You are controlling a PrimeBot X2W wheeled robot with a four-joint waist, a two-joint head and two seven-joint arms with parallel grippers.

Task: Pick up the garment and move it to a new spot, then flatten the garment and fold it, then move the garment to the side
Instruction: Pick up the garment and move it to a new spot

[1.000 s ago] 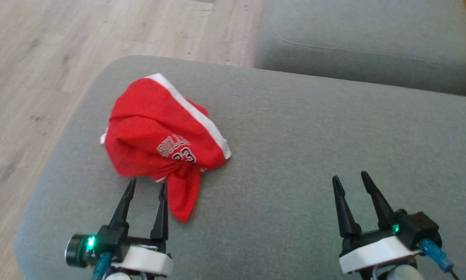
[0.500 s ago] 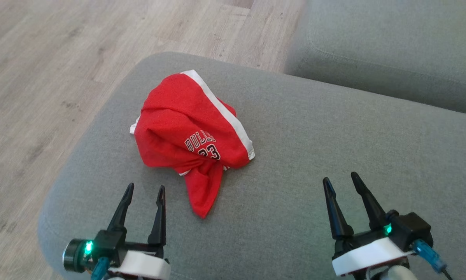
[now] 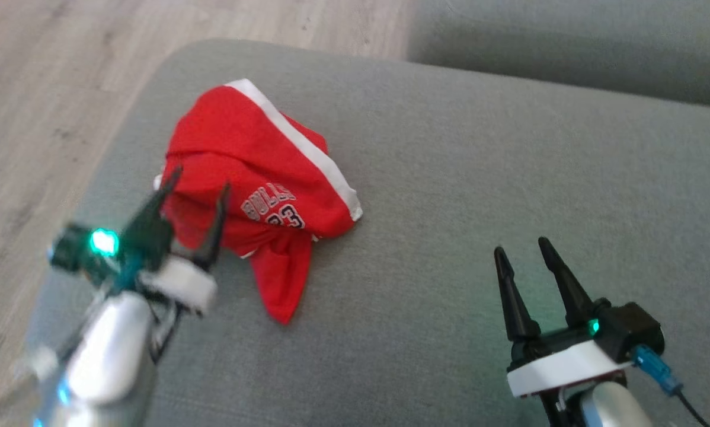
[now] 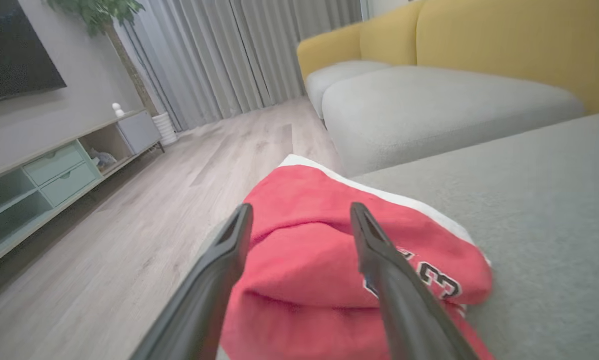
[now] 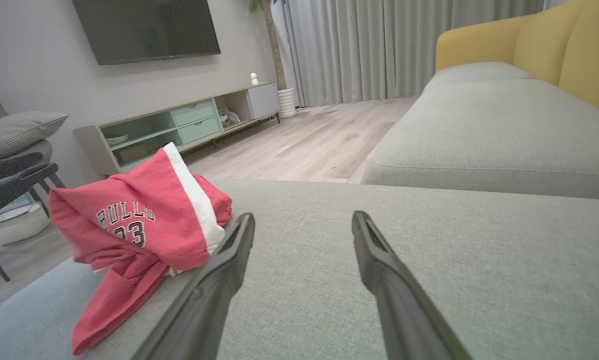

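- Progress: nothing finished yet. The red Bulls garment lies crumpled in a heap near the far left corner of the grey sofa cushion, close to the left edge, with one flap trailing toward the near edge. It hasn't been lifted, spread or folded. Judged to be the reach for the first pick-up, so the move, flattening, fold and set-aside all remain.
- Left gripper: jaws spread wide, holding nothing. It is blurred in the head view. In the wrist view the fingers straddle the heap's upper fold, and whether the tips touch cloth cannot be told.
- Right gripper: jaws wide, empty, low over bare cushion toward the near right, well apart from the garment.
- Against a second ago: the left gripper sat low at the near edge, its tips just short of the garment's near side. It has since risen and gone forward over the heap's left part. The head camera has also shifted, so the scene sits differently in frame. The heap's shape looks unchanged, and the right gripper is roughly where it was.
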